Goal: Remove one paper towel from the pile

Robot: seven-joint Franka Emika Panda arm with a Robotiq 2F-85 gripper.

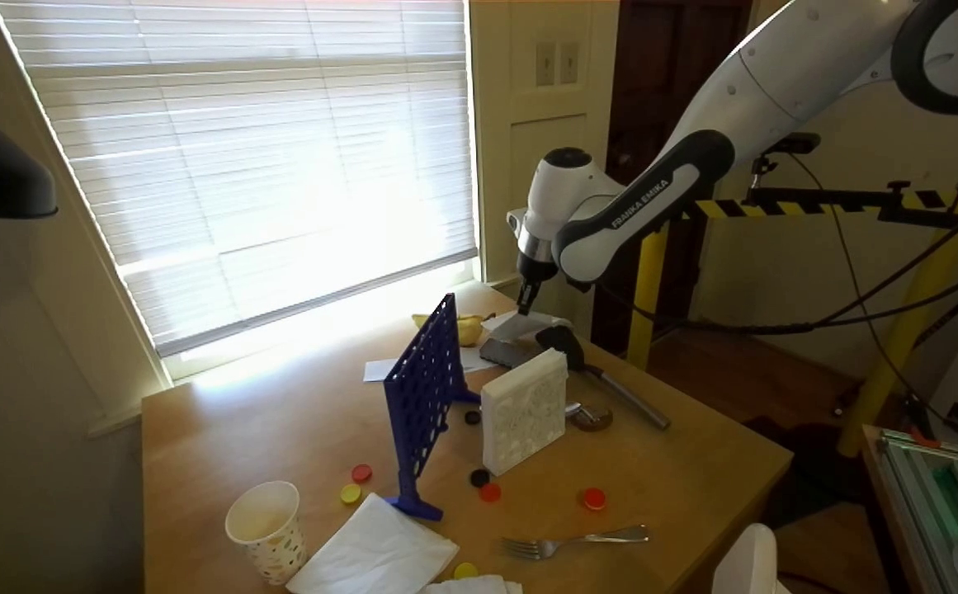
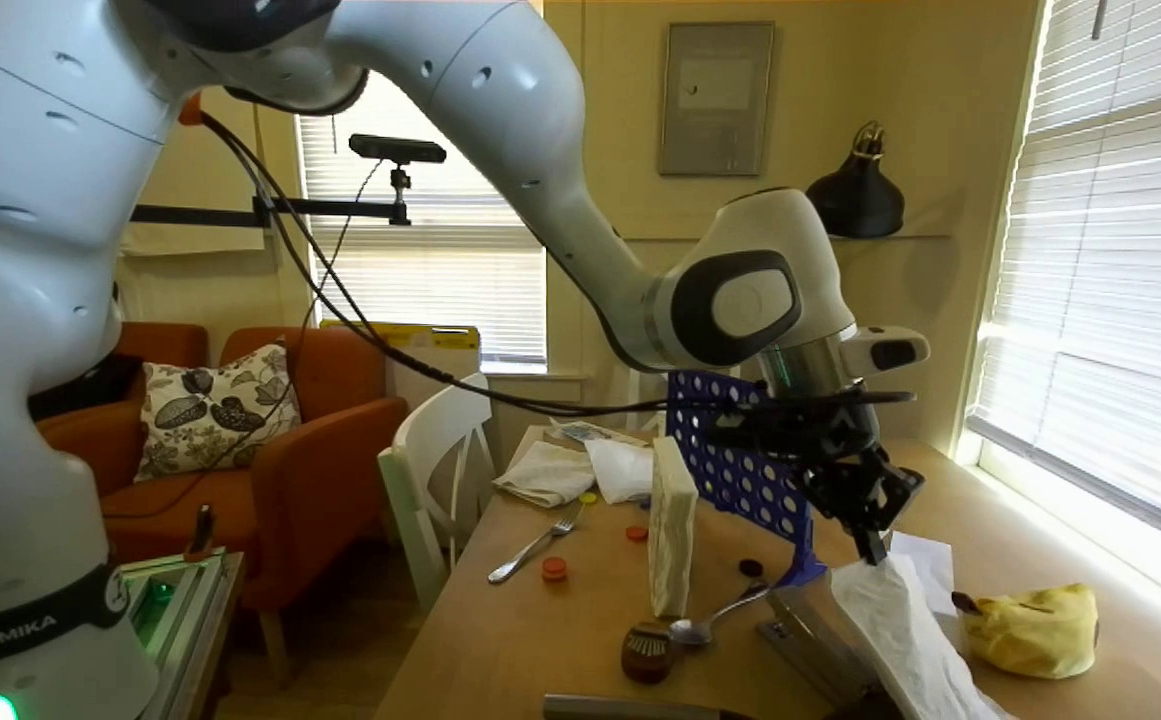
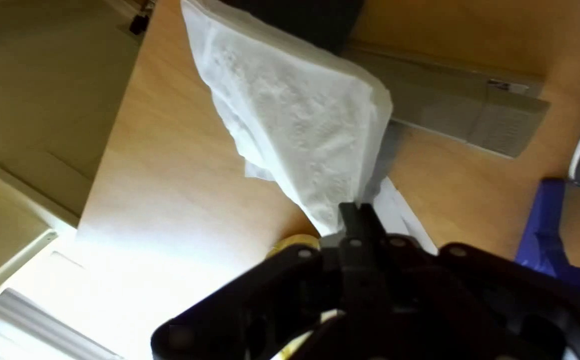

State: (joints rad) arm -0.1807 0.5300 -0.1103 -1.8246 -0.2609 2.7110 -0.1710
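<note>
Window (image 1: 264,181) and dark door (image 1: 668,49) rise behind the worktop (image 1: 280,429). In from its edges stands the blue Connect Four grid (image 1: 427,388). The gripper (image 3: 357,206), pinched together, points down near the corner where window edge meets door edge. Beside the grid stands a napkin stack (image 1: 524,412), likely the pile. One paper towel (image 3: 299,115) is clamped in the fingertips (image 3: 347,216), its long axis running toward the door edge, so lifting probably means drawing away from there
</note>
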